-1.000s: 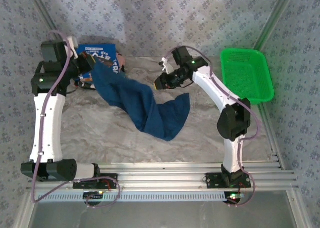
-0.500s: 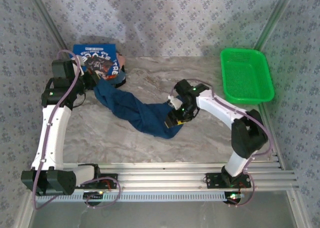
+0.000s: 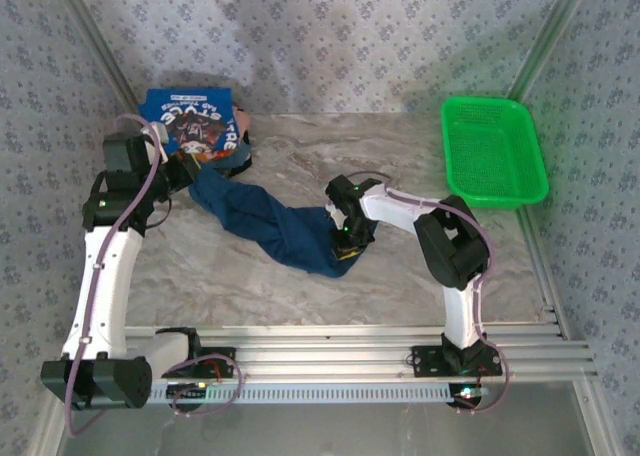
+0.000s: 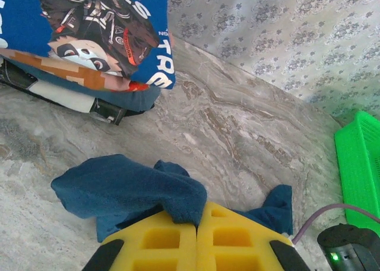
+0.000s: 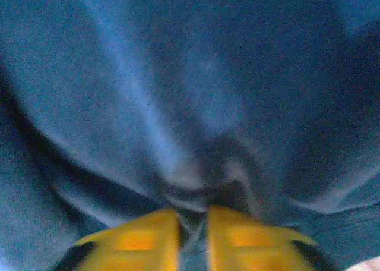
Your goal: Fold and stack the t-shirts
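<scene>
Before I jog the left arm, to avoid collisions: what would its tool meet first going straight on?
Beyond the navy t-shirt bunched at the left tool, probably the bare table; the folded blue t-shirt lies off to the side. Depth is unclear.

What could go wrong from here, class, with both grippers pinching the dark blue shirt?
The dark blue shirt lies bunched like a rope between the left gripper and right gripper; folding it now may trap creases. The left gripper sits close to the folded printed shirt; a tug might disturb it.
</scene>
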Robot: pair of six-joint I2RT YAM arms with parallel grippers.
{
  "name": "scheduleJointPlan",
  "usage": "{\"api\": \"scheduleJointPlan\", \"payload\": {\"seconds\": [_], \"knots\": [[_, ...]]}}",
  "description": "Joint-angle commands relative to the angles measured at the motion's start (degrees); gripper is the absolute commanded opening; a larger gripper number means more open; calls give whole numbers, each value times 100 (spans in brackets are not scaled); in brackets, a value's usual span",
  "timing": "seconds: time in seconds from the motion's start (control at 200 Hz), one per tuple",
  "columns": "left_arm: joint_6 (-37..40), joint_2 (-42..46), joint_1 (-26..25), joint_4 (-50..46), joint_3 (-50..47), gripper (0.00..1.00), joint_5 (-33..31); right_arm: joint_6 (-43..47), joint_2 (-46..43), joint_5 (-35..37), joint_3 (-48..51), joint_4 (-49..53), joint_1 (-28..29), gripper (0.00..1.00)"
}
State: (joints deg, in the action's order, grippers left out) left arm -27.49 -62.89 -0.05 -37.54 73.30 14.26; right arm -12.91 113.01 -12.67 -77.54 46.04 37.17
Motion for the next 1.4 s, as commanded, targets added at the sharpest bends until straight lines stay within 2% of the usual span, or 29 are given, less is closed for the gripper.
{"api": "scheduleJointPlan", "payload": {"seconds": [0.0,0.145,0.305,0.61,0.81,0.919,1.034,1.129,1.234,1.279,1.309,1.354,1.394], "knots": [[48,193,47,-5,13,0,5,-212,-55,396,-32,-114,-57,1],[129,267,67,-96,99,0,-36,8,-868,131,-103,90,-233,0],[94,375,80,-304,243,0,-55,365,-1641,-548,-353,750,-431,0],[59,445,82,-393,889,0,-177,856,-2181,-1886,-1237,2242,-1046,0],[9,486,78,-394,1273,0,-302,919,-2301,-2546,-1740,2814,-1500,0],[-9,567,83,-281,1189,0,-326,643,-2324,-3093,-1466,2577,-1865,0],[-213,550,79,-166,732,0,-158,584,-1775,-2946,-1283,2562,-2021,0],[-409,576,83,290,176,0,-119,801,-1084,-2610,-1412,2534,-2067,0],[-514,533,82,551,-377,0,-17,368,-404,-2361,-1568,1727,-2258,15],[-571,482,79,670,-587,0,18,125,-148,-2262,-1666,1240,-2412,29],[-602,427,79,735,-694,0,59,-39,-21,-2104,-1750,951,-2500,35],[-670,322,68,775,-784,0,107,-122,85,-2003,-1953,815,-2551,40],[-705,234,52,796,-807,0,167,-89,58,-1878,-2119,857,-2521,49]]}}
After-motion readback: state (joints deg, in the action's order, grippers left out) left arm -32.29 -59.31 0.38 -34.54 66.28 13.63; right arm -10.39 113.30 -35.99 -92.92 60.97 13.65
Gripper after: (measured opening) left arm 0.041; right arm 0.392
